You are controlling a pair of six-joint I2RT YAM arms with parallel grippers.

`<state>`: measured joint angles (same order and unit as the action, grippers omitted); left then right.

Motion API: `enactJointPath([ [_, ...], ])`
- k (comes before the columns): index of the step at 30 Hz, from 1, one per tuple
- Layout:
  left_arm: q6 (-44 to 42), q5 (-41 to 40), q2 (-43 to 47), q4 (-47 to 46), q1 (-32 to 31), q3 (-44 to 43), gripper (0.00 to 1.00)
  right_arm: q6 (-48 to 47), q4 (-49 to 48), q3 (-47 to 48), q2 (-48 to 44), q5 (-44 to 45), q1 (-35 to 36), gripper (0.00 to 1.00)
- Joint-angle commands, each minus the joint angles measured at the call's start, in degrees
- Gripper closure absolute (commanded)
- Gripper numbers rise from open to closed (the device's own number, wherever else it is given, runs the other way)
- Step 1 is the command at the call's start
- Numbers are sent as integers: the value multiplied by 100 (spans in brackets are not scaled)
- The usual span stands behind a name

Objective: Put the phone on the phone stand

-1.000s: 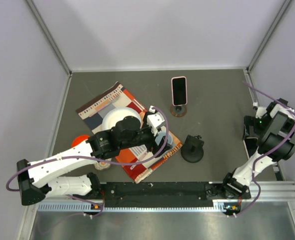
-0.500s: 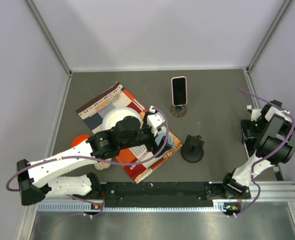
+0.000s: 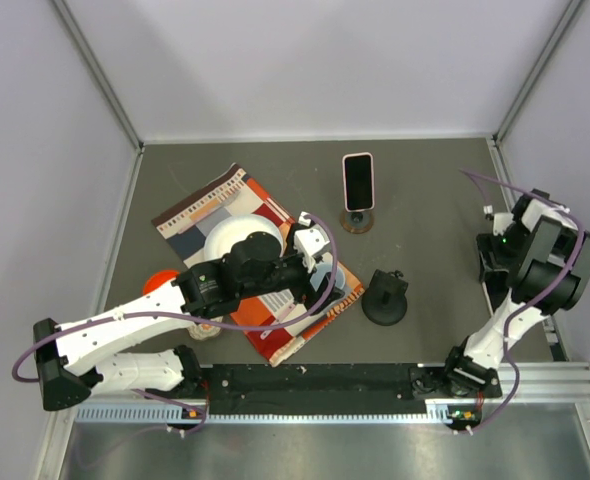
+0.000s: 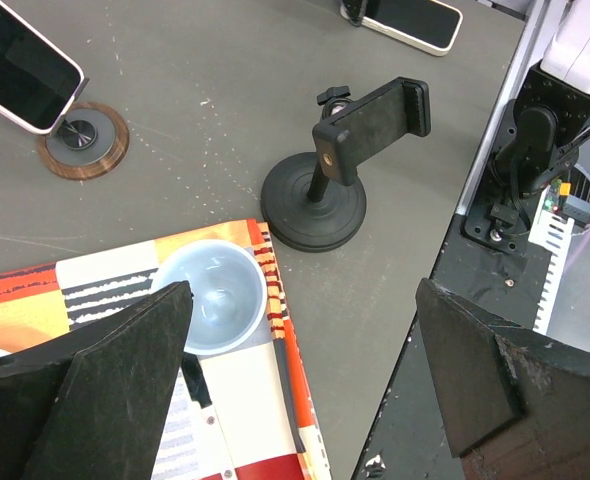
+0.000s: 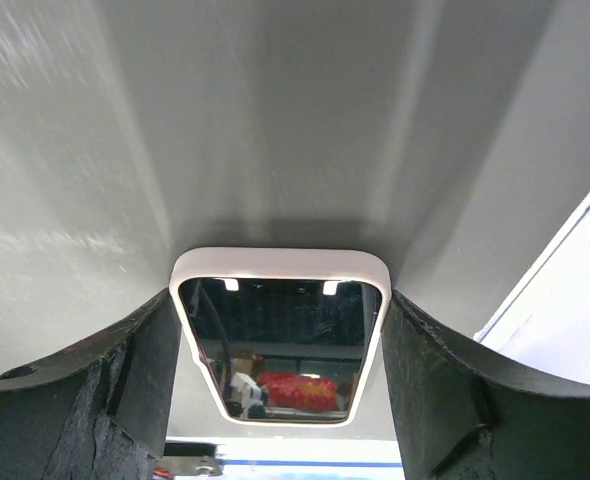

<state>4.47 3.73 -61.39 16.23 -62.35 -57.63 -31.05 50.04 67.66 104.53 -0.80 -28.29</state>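
Observation:
A white-cased phone [image 5: 278, 345] sits between my right gripper's [image 5: 280, 310] fingers, which press on both of its long edges. In the top view this phone [image 3: 491, 293] is at the table's right edge under the right gripper [image 3: 495, 262]; it also shows in the left wrist view [image 4: 407, 20]. The black phone stand [image 3: 385, 297], a round base with an empty clamp, stands in mid-table [image 4: 320, 190]. My left gripper [image 4: 303, 300] is open and empty above the corner of the patterned cloth [image 3: 265, 255], left of the stand.
A second phone in a pink case [image 3: 357, 182] leans on a round wooden base [image 4: 83, 140] at the back. On the cloth are a white bowl [image 3: 237, 238] and a pale blue cup [image 4: 210, 297]. An orange-red object [image 3: 158, 283] lies left of the cloth.
The right arm's upper links have swung up and to the left, with its gripper staying at the right edge. The left arm has not moved.

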Motion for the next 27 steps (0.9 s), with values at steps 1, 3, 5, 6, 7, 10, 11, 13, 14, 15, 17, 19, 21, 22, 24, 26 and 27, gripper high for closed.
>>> enactJointPath([
  [1, -87, -39, 66, -296, -23, -3, 1, 976, -82, 871, 549, -500, 543, 100],
  [3, -104, -100, 39, -287, -23, -3, 1, 1292, -74, 1205, 691, -527, 868, 100],
  [5, -130, -144, 4, -269, -14, 14, 1, 1495, -38, 1450, 867, -274, 1236, 100],
  [6, -139, -188, -31, -261, -23, -3, 1, 1792, 5, 1556, 937, -150, 1326, 100],
  [7, -165, -214, -49, -261, -23, -3, 2, 1917, 84, 1653, 998, -97, 1387, 100],
  [10, -201, -284, -84, -269, -23, 15, 2, 2252, 85, 1838, 999, -236, 1590, 100],
  [11, -210, -311, -93, -261, -23, 23, 2, 2261, 67, 1900, 903, -280, 1651, 100],
  [13, -218, -320, -128, -278, -23, 58, 2, 2270, -3, 1918, 754, -263, 1827, 100],
  [14, -218, -329, -154, -287, -23, 50, 2, 2279, -134, 1892, 631, -280, 1862, 100],
  [15, -218, -329, -189, -278, -14, 58, 2, 2348, -248, 1839, 386, -281, 1923, 100],
  [17, -218, -320, -233, -287, -14, 67, 2, 2497, -685, 1576, 60, -307, 1950, 100],
  [19, -227, -537, -234, -305, -14, 76, 2, 2612, -1029, 1174, -467, -386, 1968, 100],
  [21, -227, -575, -234, -305, -14, 94, 3, 2770, -1583, 873, -966, -474, 1986, 100],
  [22, -227, -584, -242, -331, -14, 102, 3, 2823, -1777, 576, -1118, -526, 2003, 100],
  [24, -236, -584, -225, -375, -14, 120, 3, 3016, -2311, 258, -1417, -632, 2029, 100],
  [26, -236, -645, -190, -366, -14, 129, 3, 3061, -2621, -190, -1751, -536, 2108, 100],
  [27, -227, -663, -172, -383, -6, 129, 3, 3061, -2866, -322, -1804, -518, 2117, 100],
])
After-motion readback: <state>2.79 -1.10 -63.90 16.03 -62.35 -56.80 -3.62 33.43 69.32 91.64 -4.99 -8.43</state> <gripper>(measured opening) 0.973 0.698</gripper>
